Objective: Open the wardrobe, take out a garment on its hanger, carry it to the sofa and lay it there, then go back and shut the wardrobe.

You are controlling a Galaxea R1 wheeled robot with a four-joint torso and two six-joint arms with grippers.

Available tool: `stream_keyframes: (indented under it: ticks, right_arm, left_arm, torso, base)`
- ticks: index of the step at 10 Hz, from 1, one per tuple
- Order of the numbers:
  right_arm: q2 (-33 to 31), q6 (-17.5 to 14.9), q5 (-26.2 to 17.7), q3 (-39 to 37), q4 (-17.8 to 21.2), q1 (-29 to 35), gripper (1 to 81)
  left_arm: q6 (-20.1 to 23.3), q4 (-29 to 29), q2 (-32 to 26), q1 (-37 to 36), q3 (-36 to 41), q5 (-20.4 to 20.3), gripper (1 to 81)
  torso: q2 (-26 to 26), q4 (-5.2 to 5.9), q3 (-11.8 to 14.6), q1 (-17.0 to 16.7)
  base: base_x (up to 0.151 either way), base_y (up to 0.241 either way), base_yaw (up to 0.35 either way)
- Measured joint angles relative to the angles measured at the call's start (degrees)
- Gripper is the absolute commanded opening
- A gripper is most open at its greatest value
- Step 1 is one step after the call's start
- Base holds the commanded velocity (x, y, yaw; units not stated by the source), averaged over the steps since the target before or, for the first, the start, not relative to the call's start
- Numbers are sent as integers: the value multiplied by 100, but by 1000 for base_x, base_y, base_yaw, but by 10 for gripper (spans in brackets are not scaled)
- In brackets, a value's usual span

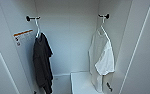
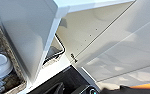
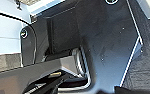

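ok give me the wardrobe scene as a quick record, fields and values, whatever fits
wardrobe: open, white interior in the head view
garment: white T-shirt, hanging on the right side inside
hanger: white, hooked on a dark wall hook at upper right
black shirt: hanging on the left side from its own dark hook
sticker: orange and white label on the left inner wall
shelf: low white step at the bottom right, below the T-shirt
task state: T-shirt not yet taken out
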Motion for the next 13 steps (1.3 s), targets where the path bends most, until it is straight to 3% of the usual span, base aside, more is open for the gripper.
stream_keyframes:
  ticks: [5, 9, 13]
  right_arm:
    - [0, 5, 0, 0, -2, 16, 811]
    - [0, 46, 0, -6, -2, 16, 811]
    - [13, 51, 0, -6, -2, 13, 811]
  left_arm:
    - [0, -347, -158, -784, 675, 634, 811]
    - [-7, -653, -311, -1517, 1308, 848, 811]
    - [-333, -797, -316, -2382, 1425, 1137, 811]
  torso:
    - [5, 0, -7, 2]
    - [7, 0, -9, 4]
    - [11, 0, -9, 11]
  base:
    - [0, 0, 0]
    - [0, 0, 0]
    - [0, 0, 0]
